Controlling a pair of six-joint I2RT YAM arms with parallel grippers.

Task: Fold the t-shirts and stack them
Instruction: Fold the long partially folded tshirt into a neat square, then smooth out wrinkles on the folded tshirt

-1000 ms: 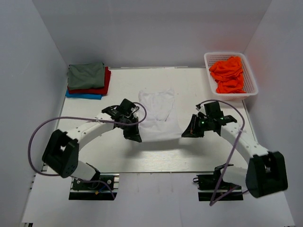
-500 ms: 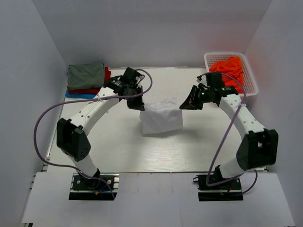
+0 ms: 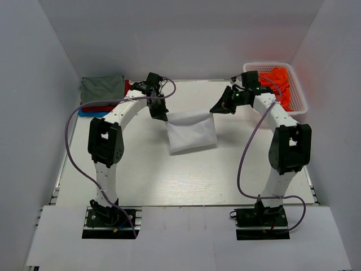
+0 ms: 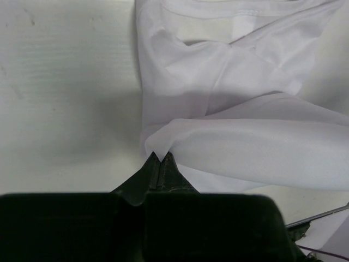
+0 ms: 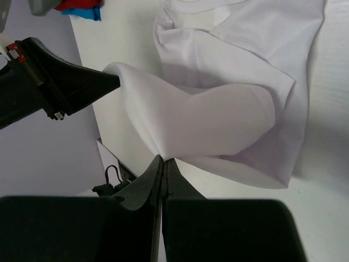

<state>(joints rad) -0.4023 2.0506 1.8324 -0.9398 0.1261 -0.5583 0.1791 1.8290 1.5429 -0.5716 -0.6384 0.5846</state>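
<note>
A white t-shirt point(image 3: 192, 133) lies doubled over in the middle of the table, its raised far edge stretched between both grippers. My left gripper point(image 3: 162, 116) is shut on the left corner of that edge point(image 4: 158, 143). Pinching the right corner is my right gripper point(image 3: 214, 110), also shut; the fabric point(image 5: 207, 117) sags from its tips. The left gripper's fingers point(image 5: 82, 82) show in the right wrist view. Folded olive-grey point(image 3: 102, 88), red point(image 3: 127, 87) and blue point(image 3: 84, 112) t-shirts are stacked at the far left. Bright orange t-shirts point(image 3: 279, 82) fill the basket.
A white lattice basket point(image 3: 299, 107) stands at the far right corner, just behind the right arm. White walls enclose the table on three sides. Purple cables loop from both arms.
Both grippers have carried the white t-shirt's near hem up and toward the far side, folding it over itself. The arms are now stretched far out.
</note>
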